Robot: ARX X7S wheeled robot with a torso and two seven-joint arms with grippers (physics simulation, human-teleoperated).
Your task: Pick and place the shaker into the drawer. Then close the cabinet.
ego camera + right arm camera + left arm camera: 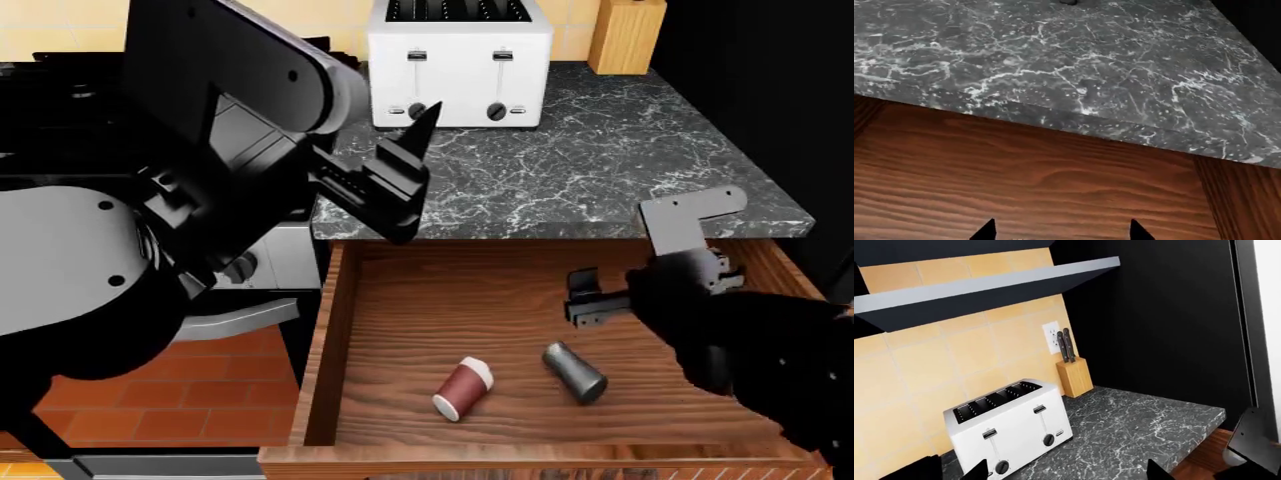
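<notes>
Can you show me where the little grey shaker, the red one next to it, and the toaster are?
Small grey metallic shaker [575,372]: head view, middle of its body, lying on the drawer floor.
Small maroon cylinder with cream cap [463,389]: head view, its maroon side.
White four-slot toaster [459,62]: head view, its front face.

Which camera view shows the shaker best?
The head view: the shaker lies whole on the drawer floor beside a maroon cylinder. Neither wrist view shows it.

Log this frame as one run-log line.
stage: shaker lying in open drawer, beside maroon cylinder | right tool: open, empty, above drawer | left tool: raised by counter, state unclear | pending: close drawer
</notes>
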